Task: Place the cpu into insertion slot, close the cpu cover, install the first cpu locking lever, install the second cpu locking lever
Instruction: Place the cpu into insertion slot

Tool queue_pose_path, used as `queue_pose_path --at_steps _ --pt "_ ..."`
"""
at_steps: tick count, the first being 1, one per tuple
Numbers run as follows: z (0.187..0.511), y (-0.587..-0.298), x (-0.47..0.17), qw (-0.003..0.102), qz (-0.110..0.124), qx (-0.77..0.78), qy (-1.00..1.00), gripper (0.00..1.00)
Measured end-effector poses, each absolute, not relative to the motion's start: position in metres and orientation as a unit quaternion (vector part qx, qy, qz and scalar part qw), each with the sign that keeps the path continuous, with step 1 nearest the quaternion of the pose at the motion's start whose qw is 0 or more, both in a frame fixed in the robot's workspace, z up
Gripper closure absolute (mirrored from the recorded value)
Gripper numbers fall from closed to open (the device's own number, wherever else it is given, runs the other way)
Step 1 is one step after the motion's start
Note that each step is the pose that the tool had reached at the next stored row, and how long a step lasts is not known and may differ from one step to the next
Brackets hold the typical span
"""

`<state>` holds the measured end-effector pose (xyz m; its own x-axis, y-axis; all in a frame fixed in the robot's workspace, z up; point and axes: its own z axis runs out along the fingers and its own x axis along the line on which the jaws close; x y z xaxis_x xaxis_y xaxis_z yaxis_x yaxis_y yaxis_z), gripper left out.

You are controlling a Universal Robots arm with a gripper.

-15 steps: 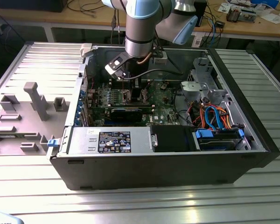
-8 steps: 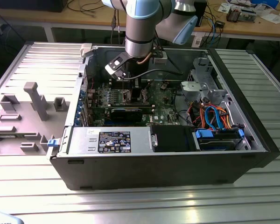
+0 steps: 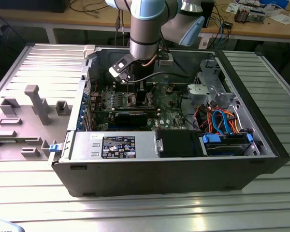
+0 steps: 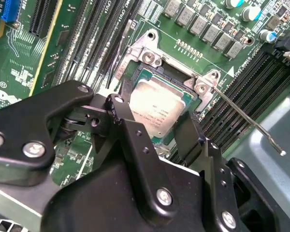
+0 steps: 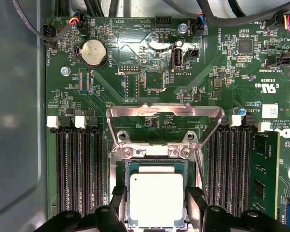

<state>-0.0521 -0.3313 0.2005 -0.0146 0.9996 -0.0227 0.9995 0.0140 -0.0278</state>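
The cpu (image 5: pixel 157 203), a small flat square chip with a silvery-tan metal top, lies square to the insertion slot (image 5: pixel 154 152), the square socket with a silvery metal rim. It looks seated in the slot or just above it. The black gripper (image 5: pixel 157 191) is part open around it, with 2 fingers (image 5: pixel 118 208) beside 2 opposite edges.

To do this step well, I judge the chip should go in level and corner-aligned. It should be let down with no sideways push or force, since socket contacts likely bend easily. Its top is pale, clean and matte with faint print, and a narrow green border runs round it.

Just beyond it the cpu cover (image 5: pixel 135 112), a thin silvery frame with an open window, stands raised on its hinge. In the second wrist view 1 thin steel locking lever (image 4: pixel 246 121) juts out free. Long black memory slots (image 5: pixel 79 169) flank the socket on the green motherboard (image 5: pixel 222 63).
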Motion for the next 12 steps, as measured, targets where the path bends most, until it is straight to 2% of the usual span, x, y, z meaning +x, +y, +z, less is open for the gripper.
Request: queue_pose_path --at_steps 8,10,11,12 --pt "0.2108 -0.3288 -0.0521 0.001 0.018 -0.702 -0.712 0.38" --pt "0.2108 -0.3286 -0.0521 0.0 0.019 -0.702 -0.712 0.53" --pt "0.2108 -0.3287 -0.0521 0.0 0.02 -0.7 -0.714 0.53" --pt "0.2109 -0.3287 -0.0521 -0.001 0.02 -0.693 -0.721 0.65"
